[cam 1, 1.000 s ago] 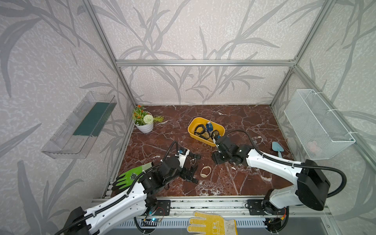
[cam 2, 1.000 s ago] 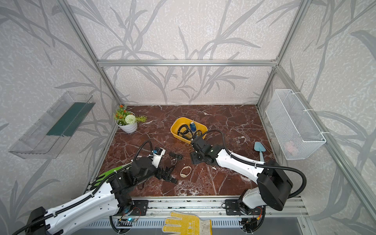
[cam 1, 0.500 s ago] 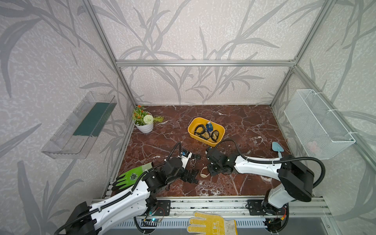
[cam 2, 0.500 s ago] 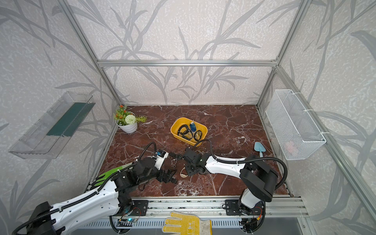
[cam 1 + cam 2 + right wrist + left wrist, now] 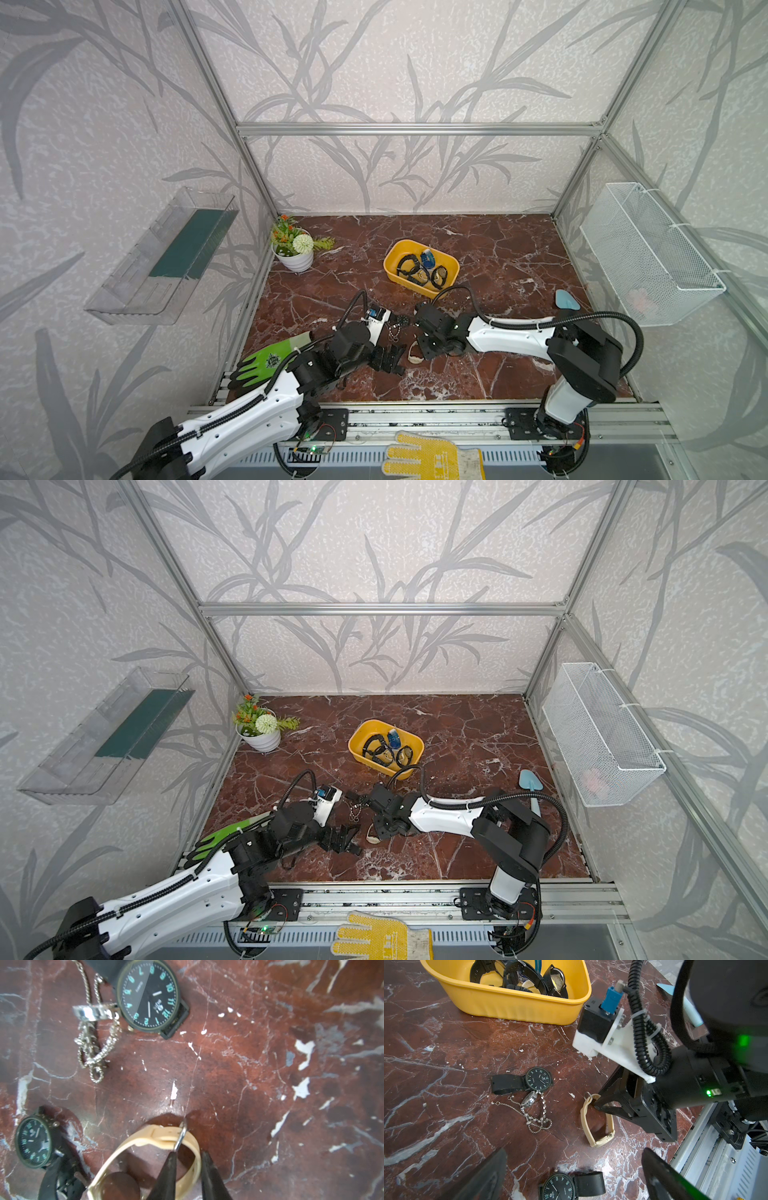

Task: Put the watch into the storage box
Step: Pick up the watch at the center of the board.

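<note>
Beige watch (image 5: pixel 158 1136) cut by edge, pink item (image 5: pixel 640 297) in basket (image 5: pixel 648 232) indistinct

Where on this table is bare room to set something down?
Free: the marble behind the storage box, and between it and the blue scoop. Crowded: the front, where watches lie between the left gripper and right gripper.

Numerals 1–12 on black watch dial (image 5: pixel 148 996), brand illegible

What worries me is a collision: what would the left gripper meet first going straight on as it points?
Most likely the nearer black watch lying just ahead of the open left gripper, between its jaws; depth is unclear.
</note>
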You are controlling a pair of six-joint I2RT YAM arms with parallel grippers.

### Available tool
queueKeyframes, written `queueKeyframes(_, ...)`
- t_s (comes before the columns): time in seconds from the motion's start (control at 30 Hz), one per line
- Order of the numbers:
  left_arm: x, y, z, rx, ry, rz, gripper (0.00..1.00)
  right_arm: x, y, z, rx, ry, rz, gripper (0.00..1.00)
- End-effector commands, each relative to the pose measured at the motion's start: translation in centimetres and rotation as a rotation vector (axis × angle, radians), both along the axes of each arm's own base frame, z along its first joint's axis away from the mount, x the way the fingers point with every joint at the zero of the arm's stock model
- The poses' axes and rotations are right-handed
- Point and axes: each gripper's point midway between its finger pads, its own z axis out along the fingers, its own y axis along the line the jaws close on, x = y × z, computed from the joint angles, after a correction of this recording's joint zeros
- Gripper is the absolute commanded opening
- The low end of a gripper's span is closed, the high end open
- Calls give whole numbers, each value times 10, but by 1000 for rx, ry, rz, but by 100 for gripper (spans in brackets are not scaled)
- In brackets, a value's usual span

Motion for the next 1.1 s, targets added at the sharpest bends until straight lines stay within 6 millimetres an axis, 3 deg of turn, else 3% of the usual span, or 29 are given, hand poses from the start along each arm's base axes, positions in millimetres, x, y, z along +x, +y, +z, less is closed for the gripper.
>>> queueKeyframes(0.0,2,2,5,2,-10,16,99,3,6,-2,-13,-6,-4,16)
queueKeyframes(0.27,3,3,6,10,-18,20,99,7,3,-3,-44,-10,-23,3)
queueKeyframes(0.43,4,4,6,14,-24,25,99,10,2,3,-57,-28,-29,1)
queueKeyframes(0.83,16,2,23,38,-94,33,99,42,-3,76,2,-122,-40,0)
queueKeyframes(1.07,26,1,33,79,-144,37,99,91,-10,110,78,-182,-80,0)
